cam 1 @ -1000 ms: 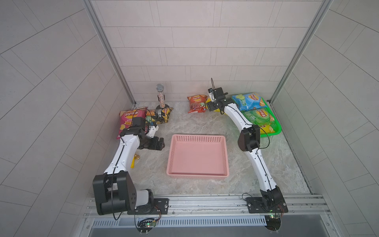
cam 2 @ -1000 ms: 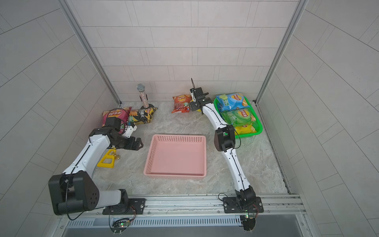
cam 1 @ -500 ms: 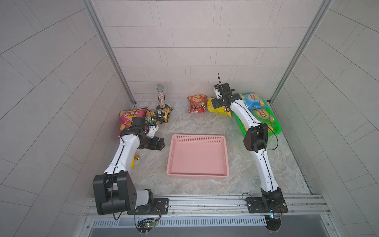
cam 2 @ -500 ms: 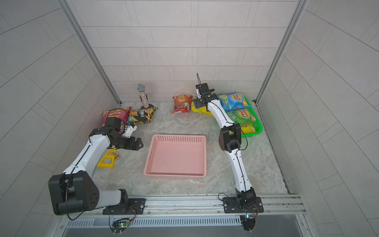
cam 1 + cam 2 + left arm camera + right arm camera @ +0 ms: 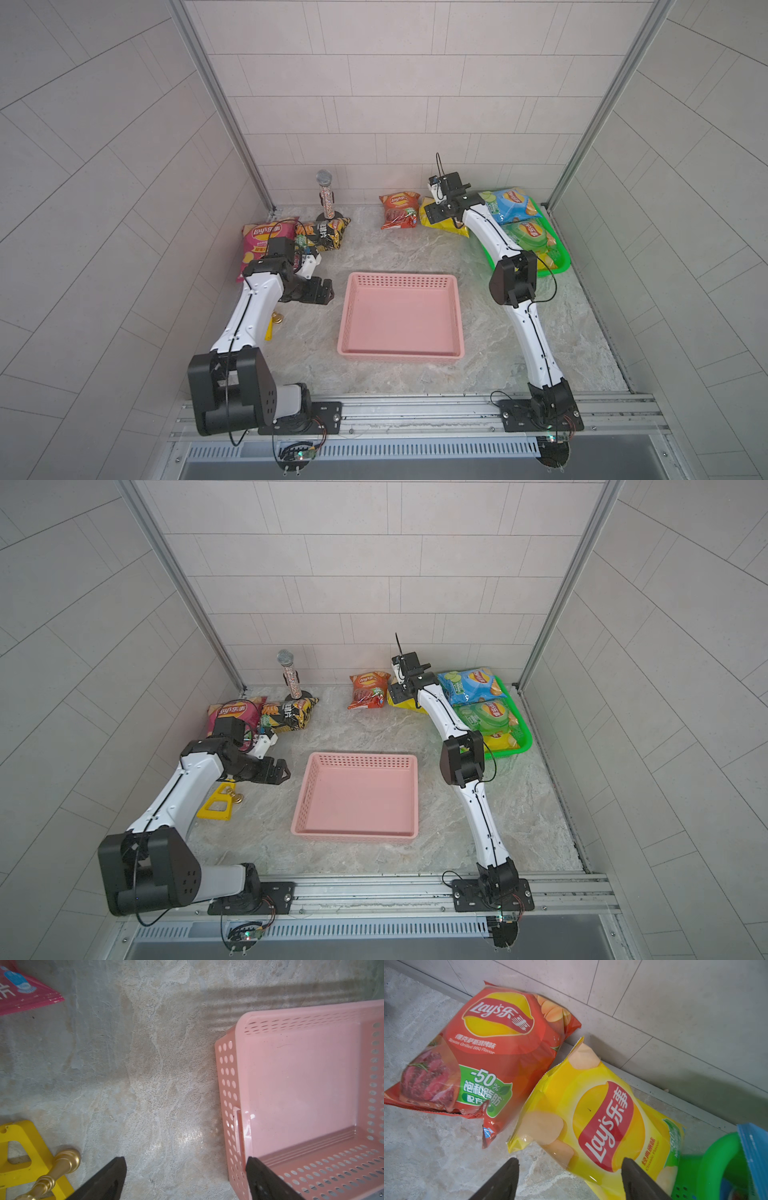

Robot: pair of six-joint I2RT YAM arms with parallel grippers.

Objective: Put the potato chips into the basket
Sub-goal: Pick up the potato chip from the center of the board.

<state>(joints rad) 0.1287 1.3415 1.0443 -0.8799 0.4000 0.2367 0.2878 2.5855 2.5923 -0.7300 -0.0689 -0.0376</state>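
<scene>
Only the right wrist view lets us read "Texas Grilled BBQ" on the red Lay's bag (image 5: 492, 1047), on the table (image 5: 425, 1147) beside the yellow Lay's bag (image 5: 591, 1118). Arm outstretched, our right hand (image 5: 569, 1163) hovers spread above the yellow one. Our left hand (image 5: 186, 1162), spread and empty, hangs beside the pink basket (image 5: 227, 1084).

The basket (image 5: 399, 282) is pink with hole-dotted walls. Beside a red bag (image 5: 492, 1047) and a yellow bag (image 5: 591, 1118) are a blue bag (image 5: 511, 203), a green bag (image 5: 532, 235), a magenta bag (image 5: 262, 237) and a black bag (image 5: 328, 232). The tray (image 5: 716, 1153) is bright green, and the surface (image 5: 155, 1064) is marbled beige-grey.

Red bag (image 5: 492, 1043) lies beside yellow bag (image 5: 591, 1115), well apart from pink basket (image 5: 401, 282).
</scene>
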